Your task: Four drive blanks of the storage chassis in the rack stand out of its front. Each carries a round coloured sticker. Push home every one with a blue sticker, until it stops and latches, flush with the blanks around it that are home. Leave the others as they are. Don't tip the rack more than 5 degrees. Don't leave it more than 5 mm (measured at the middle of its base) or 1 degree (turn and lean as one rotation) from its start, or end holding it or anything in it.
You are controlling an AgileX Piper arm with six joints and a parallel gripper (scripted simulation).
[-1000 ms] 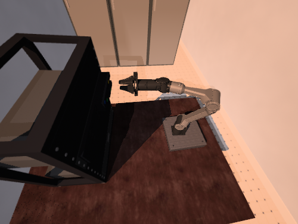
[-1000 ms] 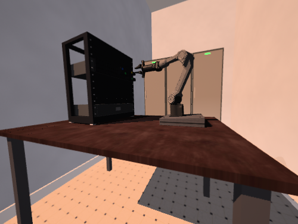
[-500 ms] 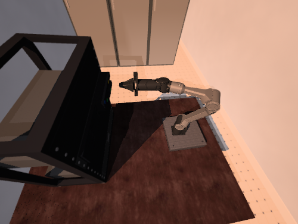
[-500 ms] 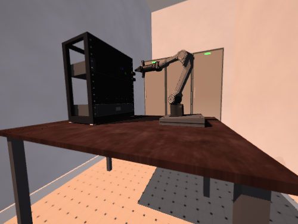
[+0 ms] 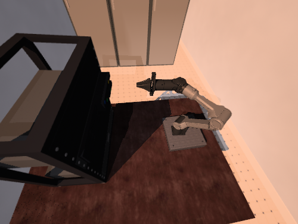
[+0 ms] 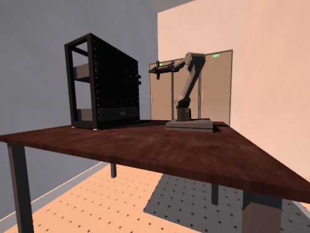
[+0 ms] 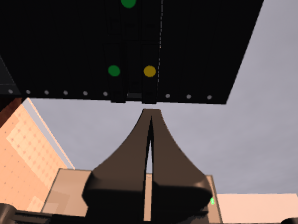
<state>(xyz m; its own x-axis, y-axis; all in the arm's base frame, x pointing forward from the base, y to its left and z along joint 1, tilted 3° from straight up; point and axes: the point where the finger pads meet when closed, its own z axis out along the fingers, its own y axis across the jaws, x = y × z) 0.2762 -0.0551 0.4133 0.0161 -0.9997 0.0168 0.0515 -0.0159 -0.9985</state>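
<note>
The black rack (image 5: 74,89) (image 6: 93,77) (image 7: 60,40) stands on the left of the table, with its front facing the arm. In the wrist view I see a green sticker (image 7: 114,70) and a yellow sticker (image 7: 149,71) side by side on two blanks. Another green sticker (image 7: 128,2) shows at the frame edge. A small blue sticker (image 6: 126,71) shows on the chassis front in the exterior view. My gripper (image 5: 138,84) (image 6: 150,70) (image 7: 151,118) is shut and empty. It points level at the rack front, a short gap away, in line with the yellow sticker.
The arm's base plate (image 5: 185,143) (image 6: 189,124) sits on the dark wooden table (image 5: 179,184) (image 6: 155,145), to the right of the rack. Cabinet doors (image 5: 131,30) (image 6: 217,87) stand behind the table. The table edge runs close behind the base.
</note>
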